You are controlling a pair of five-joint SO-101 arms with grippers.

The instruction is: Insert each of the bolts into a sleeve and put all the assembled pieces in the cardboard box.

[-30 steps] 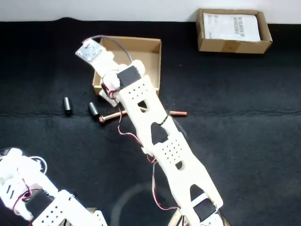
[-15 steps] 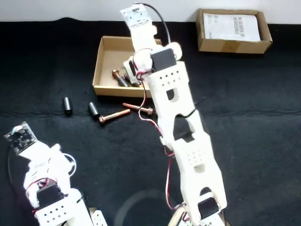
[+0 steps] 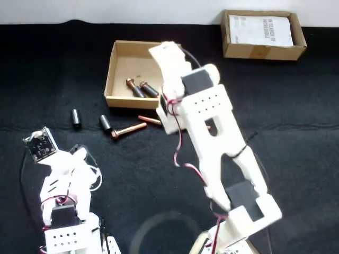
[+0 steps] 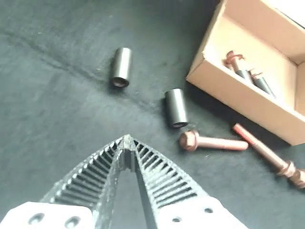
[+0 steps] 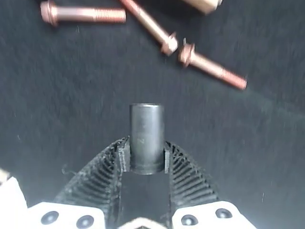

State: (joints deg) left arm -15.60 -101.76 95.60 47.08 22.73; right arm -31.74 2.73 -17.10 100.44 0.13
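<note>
My right gripper (image 5: 147, 149) is shut on a dark sleeve (image 5: 147, 136), held above the black mat just short of three loose copper bolts (image 5: 83, 13) (image 5: 147, 26) (image 5: 212, 67). In the high view the right arm (image 3: 212, 121) covers that spot in front of the cardboard box (image 3: 114, 69), which holds two assembled pieces (image 3: 133, 87) (image 3: 149, 89). My left gripper (image 4: 127, 143) is shut and empty, pointing at two loose sleeves (image 4: 121, 67) (image 4: 177, 108) and a bolt (image 4: 213, 141). The sleeves (image 3: 76, 117) (image 3: 105, 123) lie left of a bolt (image 3: 130, 129) on the mat.
A second cardboard box (image 3: 262, 50) with a white leaflet sits at the back right. The left arm (image 3: 66, 180) stands at the front left. A fold in the black mat runs across at the height of the sleeves.
The right arm has swung from over the cardboard box back to the bolts in front of it. The left arm has moved sideways and turned toward the sleeves.
</note>
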